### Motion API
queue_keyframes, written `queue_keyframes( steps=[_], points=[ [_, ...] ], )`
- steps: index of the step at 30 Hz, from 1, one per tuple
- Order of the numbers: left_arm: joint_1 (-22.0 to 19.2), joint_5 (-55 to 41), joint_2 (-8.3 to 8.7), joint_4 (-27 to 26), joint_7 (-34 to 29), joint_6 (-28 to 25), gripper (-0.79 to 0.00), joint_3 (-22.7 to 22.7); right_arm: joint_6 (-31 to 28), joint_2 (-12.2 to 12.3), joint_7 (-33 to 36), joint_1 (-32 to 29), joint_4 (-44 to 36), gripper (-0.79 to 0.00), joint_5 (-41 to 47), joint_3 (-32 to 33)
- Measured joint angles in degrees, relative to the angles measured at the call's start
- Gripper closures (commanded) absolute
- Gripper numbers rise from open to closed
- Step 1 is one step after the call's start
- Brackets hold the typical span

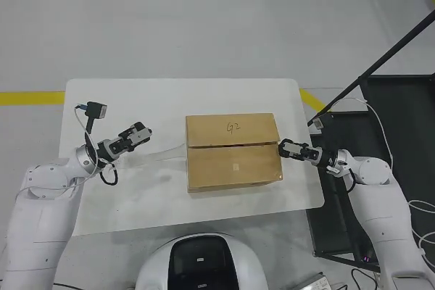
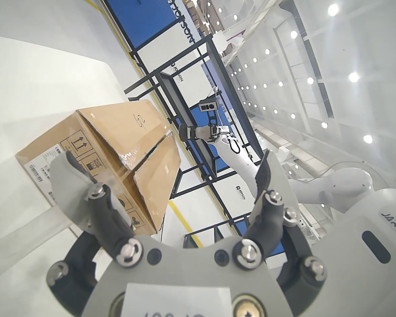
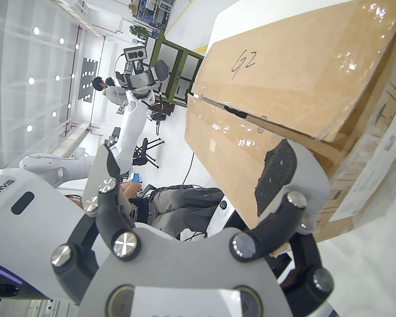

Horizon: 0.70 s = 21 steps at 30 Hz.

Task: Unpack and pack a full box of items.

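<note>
**Top view.** A closed cardboard box (image 1: pixel 233 152) stood near the middle of a white table (image 1: pixel 130 101), its two top flaps meeting along a seam that ran across the box from one gripper's side to the other's. The left gripper (image 1: pixel 141 134) hung over the bare tabletop, well apart from the box's left end and pointing towards it. The right gripper (image 1: pixel 284 148) sat at the box's right end, level with the seam; whether it touched the cardboard could not be told. A dark metal rack (image 1: pixel 391 145) stood just beside the table on the right arm's side, and a yellow floor line (image 1: pixel 22 98) ran beyond the table's far left corner.

**Left wrist view.** The left gripper (image 2: pixel 166 173) had its jaws spread wide, with nothing between the fingers (image 2: pixel 69 173). The box (image 2: pixel 118 140) lay ahead on the table, a labelled end wall facing this gripper and torn clear tape (image 2: pixel 132 156) along the flap seam. The right gripper (image 2: pixel 184 132) showed farther off, at the box's opposite end.

**Right wrist view.** The right gripper (image 3: pixel 193 169) was likewise wide open and held nothing. One ribbed finger pad (image 3: pixel 277 173) lay just beside the nearer top flap's corner. The flaps were closed, with a narrow gap along the seam, and a handwritten mark (image 3: pixel 244 62) sat on the farther flap.
</note>
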Motion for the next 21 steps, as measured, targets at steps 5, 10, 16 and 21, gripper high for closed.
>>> queue_keyframes(
  steps=[5, 10, 16, 21],
  points=[
    [0.00, 0.00, 0.00, 0.00, 0.00, 0.00, -0.785, 0.00, 0.00, 0.00, 0.00, 0.00, 0.00, -0.785, 0.00, 0.00],
    [0.00, 0.00, 0.00, 0.00, 0.00, 0.00, -0.785, 0.00, 0.00, 0.00, 0.00, 0.00, 0.00, -0.785, 0.00, 0.00],
    [0.00, 0.00, 0.00, 0.00, 0.00, 0.00, -0.785, 0.00, 0.00, 0.00, 0.00, 0.00, 0.00, -0.785, 0.00, 0.00],
    [0.00, 0.00, 0.00, 0.00, 0.00, 0.00, -0.785, 0.00, 0.59, 0.03, -0.36, -0.67, -1.93, -0.785, -0.11, -0.35]
  ],
)
